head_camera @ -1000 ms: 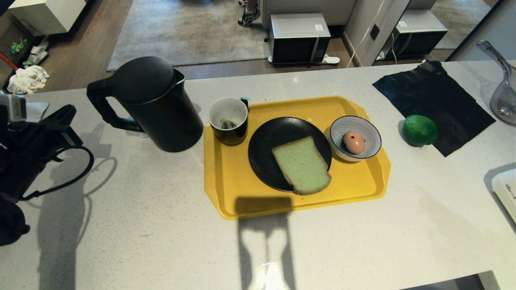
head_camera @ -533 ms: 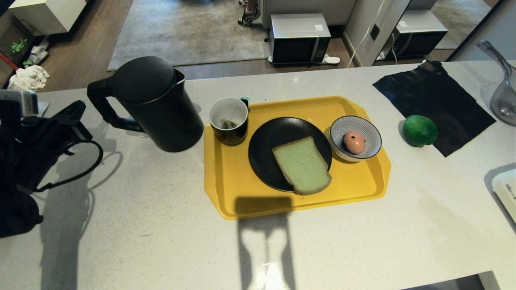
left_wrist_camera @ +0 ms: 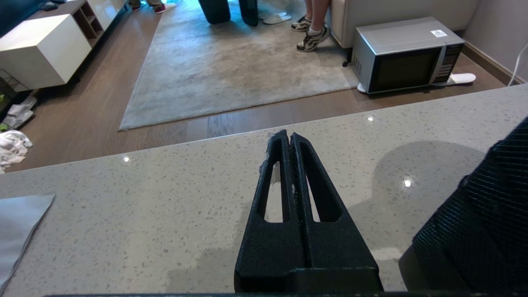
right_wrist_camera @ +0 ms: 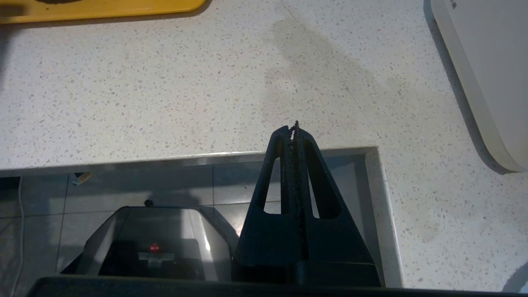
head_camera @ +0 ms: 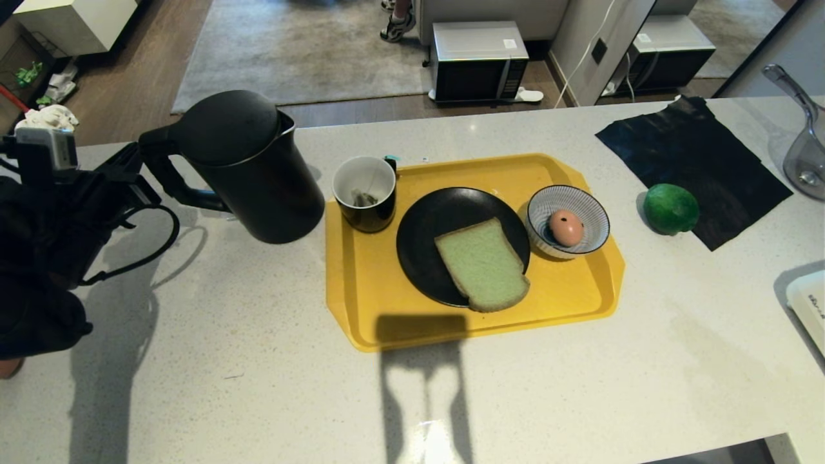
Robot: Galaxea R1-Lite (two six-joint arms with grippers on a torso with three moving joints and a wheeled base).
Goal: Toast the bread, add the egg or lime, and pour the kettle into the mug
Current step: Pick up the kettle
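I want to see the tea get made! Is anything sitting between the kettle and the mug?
No. The kettle stands on the counter right beside the mug, which sits on the yellow tray. Only a thin strip of bare counter and the tray's edge lie between them.

Your right hand (right_wrist_camera: 293, 128) sits with its fingers pressed together, empty, above the near edge of the speckled desk (right_wrist_camera: 165, 103). You see a yellow tray (right_wrist_camera: 103, 8) edge at one corner and a white appliance (right_wrist_camera: 486, 74) opposite.

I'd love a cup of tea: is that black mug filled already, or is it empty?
Empty of water. The mug stands upright on the yellow tray; its white inside looks dry, with only a teabag lying at the bottom.
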